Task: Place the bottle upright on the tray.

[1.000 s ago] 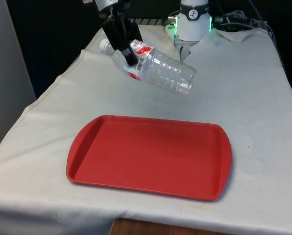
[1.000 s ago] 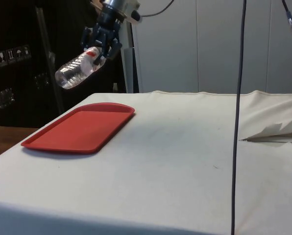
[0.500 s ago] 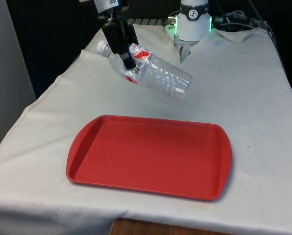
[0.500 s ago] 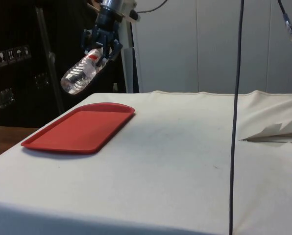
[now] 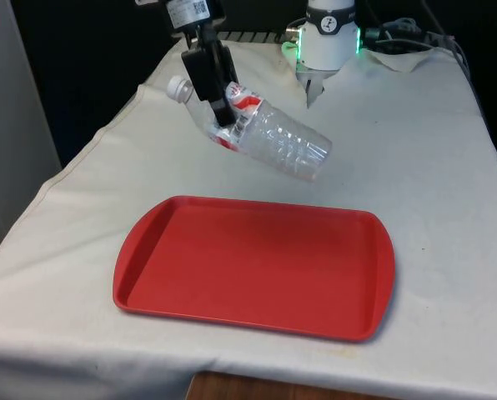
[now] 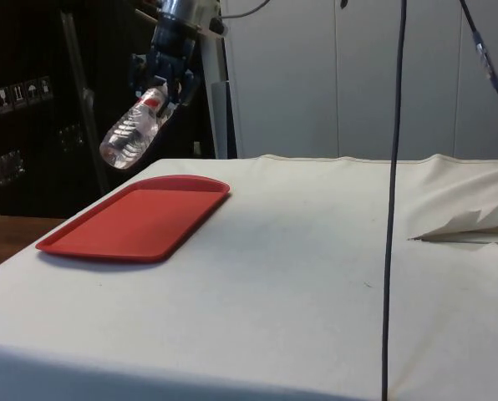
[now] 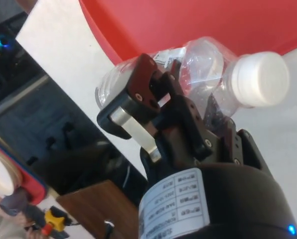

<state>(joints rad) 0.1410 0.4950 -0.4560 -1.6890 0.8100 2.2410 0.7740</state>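
White cloth covers the bench [image 5: 415,167] in the front view. One claw [image 5: 218,107] hangs above it, its black fingers clamped across the neck end of one clear plastic bottle [image 5: 265,137]. That bottle is off the cloth, lying steeply tilted: its white cap [image 5: 178,87] sticks out past the claw toward the front view's left, and its base slopes down and away toward the front view's right. One red tray [image 5: 257,267] lies flat below and nearer the camera than the claw, bare, apart from the bottle.

Side view: one claw [image 6: 161,88] is high in the air before the dark cabinets, closed on the bottle's [image 6: 132,134] red-labelled shoulder. The body points down and outward from the claw, its base the lowest part, hanging over the far end of the tray [image 6: 136,221] without touching it.

Wrist view: the claw [image 7: 176,107] grips the bottle [image 7: 198,67] just behind the cap [image 7: 258,79], one finger pad [image 7: 133,127] lying across the clear wall. The tray [image 7: 198,25] lies beyond the bottle, and bare cloth sits beside it.
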